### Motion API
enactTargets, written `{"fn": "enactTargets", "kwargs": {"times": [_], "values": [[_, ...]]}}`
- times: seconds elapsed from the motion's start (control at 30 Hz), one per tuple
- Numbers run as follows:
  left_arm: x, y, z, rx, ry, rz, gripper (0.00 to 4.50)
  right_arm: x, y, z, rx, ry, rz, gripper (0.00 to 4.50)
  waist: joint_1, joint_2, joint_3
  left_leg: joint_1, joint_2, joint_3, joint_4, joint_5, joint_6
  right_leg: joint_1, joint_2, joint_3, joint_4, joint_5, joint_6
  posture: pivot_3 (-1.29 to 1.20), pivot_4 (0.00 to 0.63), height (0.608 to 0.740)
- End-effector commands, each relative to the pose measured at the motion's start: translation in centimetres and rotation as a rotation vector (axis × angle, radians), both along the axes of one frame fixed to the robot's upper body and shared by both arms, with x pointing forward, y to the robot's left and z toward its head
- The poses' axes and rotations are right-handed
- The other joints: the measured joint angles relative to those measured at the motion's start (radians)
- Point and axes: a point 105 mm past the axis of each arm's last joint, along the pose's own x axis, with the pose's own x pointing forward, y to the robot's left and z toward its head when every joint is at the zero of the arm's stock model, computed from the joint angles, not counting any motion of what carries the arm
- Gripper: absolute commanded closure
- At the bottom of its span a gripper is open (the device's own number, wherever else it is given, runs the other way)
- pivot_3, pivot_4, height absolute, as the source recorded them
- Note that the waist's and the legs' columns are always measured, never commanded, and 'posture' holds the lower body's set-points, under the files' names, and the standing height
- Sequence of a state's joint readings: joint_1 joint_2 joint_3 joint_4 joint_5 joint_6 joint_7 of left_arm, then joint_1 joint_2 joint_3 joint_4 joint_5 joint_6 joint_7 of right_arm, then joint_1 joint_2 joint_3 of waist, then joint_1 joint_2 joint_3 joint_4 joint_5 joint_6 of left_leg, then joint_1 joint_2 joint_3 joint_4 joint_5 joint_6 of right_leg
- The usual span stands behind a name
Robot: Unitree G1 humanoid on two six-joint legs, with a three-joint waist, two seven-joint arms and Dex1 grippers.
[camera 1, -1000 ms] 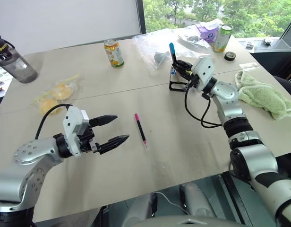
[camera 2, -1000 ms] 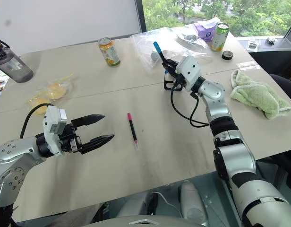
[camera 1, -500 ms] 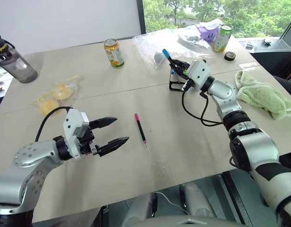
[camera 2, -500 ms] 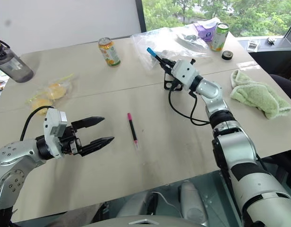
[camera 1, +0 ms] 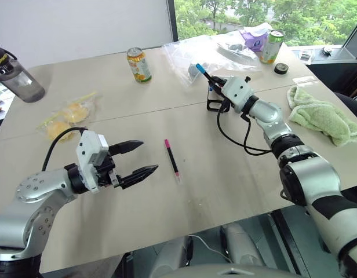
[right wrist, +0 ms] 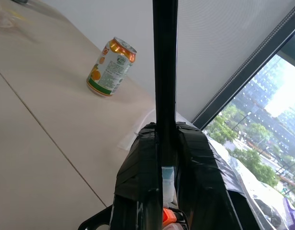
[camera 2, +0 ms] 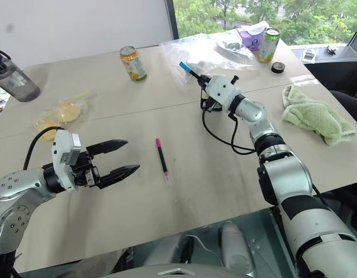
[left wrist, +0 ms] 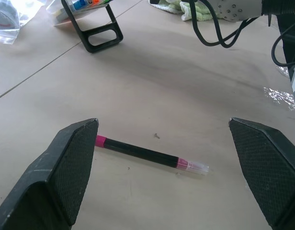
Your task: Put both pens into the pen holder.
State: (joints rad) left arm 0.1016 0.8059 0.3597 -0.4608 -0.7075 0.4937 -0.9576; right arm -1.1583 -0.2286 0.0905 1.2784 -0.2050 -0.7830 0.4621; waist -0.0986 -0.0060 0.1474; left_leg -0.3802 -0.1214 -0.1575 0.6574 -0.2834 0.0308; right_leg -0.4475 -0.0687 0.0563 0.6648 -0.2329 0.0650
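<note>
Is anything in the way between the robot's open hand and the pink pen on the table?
No. The left gripper is open, and only bare table lies between it and the pink pen. The pen lies flat, with nothing touching or covering it.

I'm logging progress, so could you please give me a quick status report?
Right gripper shut on blue pen, above pen holder. Left gripper open, empty. Pink pen flat on table. Nothing in the way.
</note>
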Motion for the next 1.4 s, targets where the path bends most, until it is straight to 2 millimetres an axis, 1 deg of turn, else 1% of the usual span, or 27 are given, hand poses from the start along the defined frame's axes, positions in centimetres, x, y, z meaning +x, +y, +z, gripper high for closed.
{"fn": "enactTargets", "kwargs": {"times": [0.03, 0.3, 0.6, 0.63, 0.7, 0.77, 0.8, 0.83, 0.9, 1.07, 1.23, 1.33, 1.4], "values": [[-0.2, 0.1, 0.8, 0.02, -0.046, 0.001, 0.0, 0.1, 0.5, 2.4, 0.032, -0.058, -0.001, 4.47, 0.0, 0.0, 0.0, 0.0, 0.0, 0.0, 0.0, 0.0, 0.0, 0.0, 0.0, 0.0, 0.0, 0.0, 0.0, 0.0, 0.15, 0.739], [-0.4, 0.1, 0.7, 0.019, -0.047, 0.007, 0.0, 0.3, 0.8, 2.5, 0.025, -0.054, -0.008, 4.47, 0.001, 0.0, 0.0, 0.0, 0.0, 0.0, 0.0, 0.0, 0.0, 0.0, 0.0, 0.0, 0.0, 0.0, 0.0, 0.0, 0.15, 0.739], [-0.6, 0.4, 0.7, 0.023, -0.047, 0.018, 0.0, 0.7, 0.4, 3.0, 0.033, -0.06, -0.048, 4.47, 0.0, 0.0, 0.0, 0.0, 0.0, 0.0, 0.0, 0.0, 0.0, 0.0, 0.0, 0.0, 0.0, 0.0, 0.0, 0.0, 0.15, 0.739], [-0.6, 0.4, 0.7, 0.022, -0.047, 0.018, 0.0, 0.7, 0.4, 3.1, 0.035, -0.062, -0.053, 3.56, 0.0, 0.0, 0.0, 0.0, 0.0, 0.0, 0.0, 0.0, 0.0, 0.0, 0.0, 0.0, 0.0, 0.0, 0.0, 0.0, 0.15, 0.739], [-0.6, 0.4, 0.7, 0.022, -0.047, 0.019, 0.0, 0.9, 0.2, 3.3, 0.037, -0.07, -0.069, 2.85, 0.0, 0.0, 0.0, 0.0, 0.0, 0.0, 0.0, 0.0, 0.0, 0.0, 0.0, 0.0, 0.0, 0.0, 0.0, 0.0, 0.15, 0.739], [-0.6, 0.4, 0.8, 0.022, -0.047, 0.02, 0.0, 1.0, 0.0, 3.4, 0.044, -0.072, -0.083, 1.8, 0.0, 0.0, 0.0, 0.0, 0.0, 0.0, 0.0, 0.0, 0.0, 0.0, 0.0, 0.0, 0.0, 0.0, 0.0, 0.0, 0.15, 0.739], [-0.6, 0.4, 0.8, 0.022, -0.047, 0.021, 0.0, 1.1, 0.0, 3.5, 0.045, -0.071, -0.088, 1.44, 0.0, 0.0, 0.0, 0.0, 0.0, 0.0, 0.0, 0.0, 0.0, 0.0, 0.0, 0.0, 0.0, 0.0, 0.0, 0.0, 0.15, 0.739], [-0.6, 0.5, 0.8, 0.022, -0.047, 0.021, 0.0, 1.1, -0.1, 3.5, 0.046, -0.071, -0.092, 0.88, 0.0, 0.0, 0.0, 0.0, 0.0, 0.0, 0.0, 0.0, 0.0, 0.0, 0.0, 0.0, 0.0, 0.0, 0.0, 0.0, 0.15, 0.739], [-0.7, 0.5, 0.8, 0.022, -0.047, 0.022, 0.0, 1.2, -0.2, 3.6, 0.051, -0.07, -0.098, 0.09, 0.0, 0.0, 0.0, 0.0, 0.0, 0.0, 0.0, 0.0, 0.0, 0.0, 0.0, 0.0, 0.0, 0.0, 0.0, 0.0, 0.15, 0.739], [-0.6, 0.4, 0.7, 0.023, -0.047, 0.023, 0.0, 1.1, -0.2, 3.9, 0.06, -0.078, -0.092, 0.09, 0.0, 0.0, 0.0, 0.0, 0.0, 0.0, 0.0, 0.0, 0.0, 0.0, 0.0, 0.0, 0.0, 0.0, 0.0, 0.0, 0.15, 0.739], [-0.5, 0.4, 0.8, 0.024, -0.051, 0.021, 0.0, 0.6, 0.3, 3.6, 0.062, -0.054, -0.031, 0.09, 0.0, 0.0, 0.0, 0.0, 0.0, 0.0, 0.0, 0.0, 0.0, 0.0, 0.0, 0.0, 0.0, 0.0, 0.0, 0.0, 0.15, 0.739], [-0.5, 0.4, 0.8, 0.022, -0.052, 0.022, 0.0, 0.0, 0.9, 2.6, 0.066, 0.023, 0.07, 0.09, 0.0, 0.0, 0.0, 0.0, 0.0, 0.0, 0.0, 0.0, 0.0, 0.0, 0.0, 0.0, 0.0, 0.0, 0.0, 0.0, 0.15, 0.739], [-0.5, 0.3, 0.7, 0.021, -0.049, 0.019, 0.0, -0.7, 1.6, 1.5, 0.07, 0.111, 0.164, 0.09, -0.001, 0.0, 0.0, 0.0, 0.0, 0.0, 0.0, 0.0, 0.0, 0.0, 0.0, 0.0, 0.0, 0.0, 0.0, 0.0, 0.15, 0.739]]}}
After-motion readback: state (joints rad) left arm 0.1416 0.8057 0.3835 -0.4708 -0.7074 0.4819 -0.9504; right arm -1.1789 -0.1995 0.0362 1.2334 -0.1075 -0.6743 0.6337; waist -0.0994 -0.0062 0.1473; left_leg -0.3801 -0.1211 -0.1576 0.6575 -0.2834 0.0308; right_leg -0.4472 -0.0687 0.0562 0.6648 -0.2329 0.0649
